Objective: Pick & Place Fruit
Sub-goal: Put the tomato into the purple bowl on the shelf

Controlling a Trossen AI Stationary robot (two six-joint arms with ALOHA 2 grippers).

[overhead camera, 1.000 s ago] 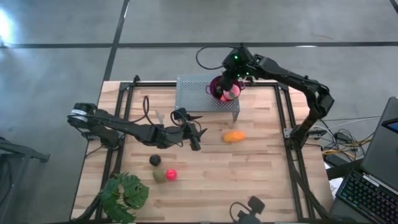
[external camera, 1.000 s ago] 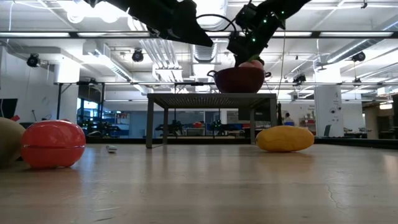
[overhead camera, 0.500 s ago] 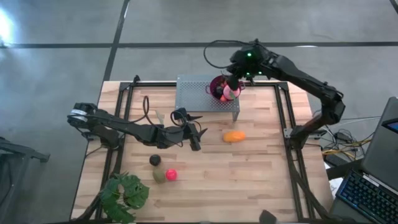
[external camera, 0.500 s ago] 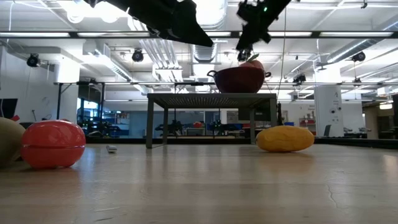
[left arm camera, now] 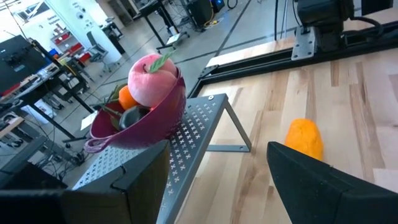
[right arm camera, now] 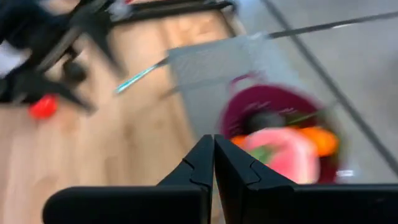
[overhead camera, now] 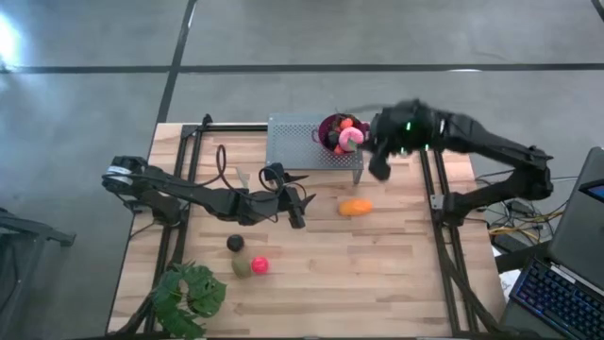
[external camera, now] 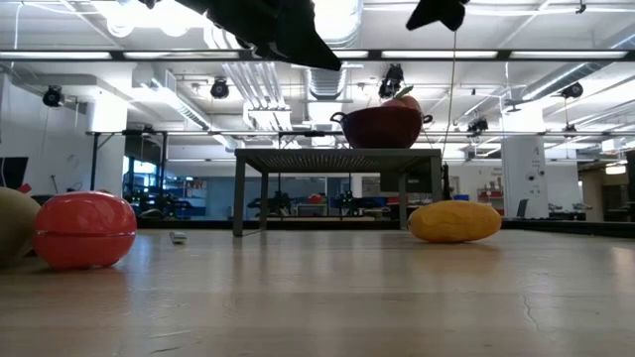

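Fruit is split in two lots. Nearest, at about 7 o'clock of the table centre in the high view, sit the red ball, an olive-green piece touching it, and a dark ball just beyond. Leafy plant at the 7 o'clock corner of the table.

Mid-table, my left gripper hangs above the wood with its fingers spread, nothing between them. The elongated orange piece lies at 3 o'clock of it, apart, near the leg of the perforated metal stand.

Farther, at 12 o'clock, the purple bowl sits on that stand's right end. In it: a pink peach with a green leaf on top, an orange piece and a dark ball under it.

My right gripper is just at 3 o'clock of the bowl, clear of it, motion-blurred. In the right wrist view its fingers are pressed together, holding nothing. In the low view it is up above bowl height.
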